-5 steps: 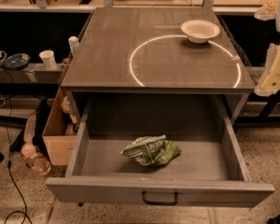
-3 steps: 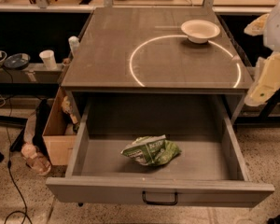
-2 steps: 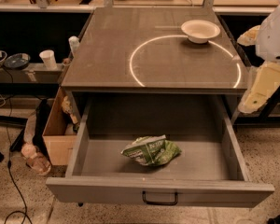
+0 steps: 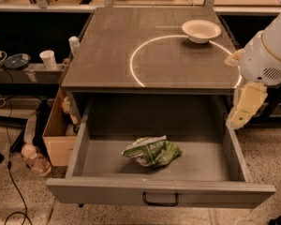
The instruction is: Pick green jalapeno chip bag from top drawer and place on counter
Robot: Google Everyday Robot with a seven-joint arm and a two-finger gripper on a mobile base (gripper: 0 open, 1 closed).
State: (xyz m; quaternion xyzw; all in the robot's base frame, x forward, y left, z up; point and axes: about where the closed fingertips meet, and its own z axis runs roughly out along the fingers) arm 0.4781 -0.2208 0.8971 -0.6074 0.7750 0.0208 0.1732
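Green jalapeno chip bag (image 4: 151, 151) lies untouched on the floor of the open top drawer (image 4: 107, 192). The hand (image 4: 246, 108) hangs beside the drawer's right wall, well apart from the bag; it is fully open. Reaching, grasping, lifting and placing on the tabletop (image 4: 107, 55) are all left to do.

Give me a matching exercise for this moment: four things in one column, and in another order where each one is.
Things
1. green jalapeno chip bag
2. white bowl
3. gripper
4. cardboard box

Places
A. on the floor, left of the top drawer
B. lying inside the open top drawer
C. at the right of the view, by the front right corner of the counter
D. on the counter, at the far side of the white circle line

Pairs: 1-B, 2-D, 3-C, 4-A
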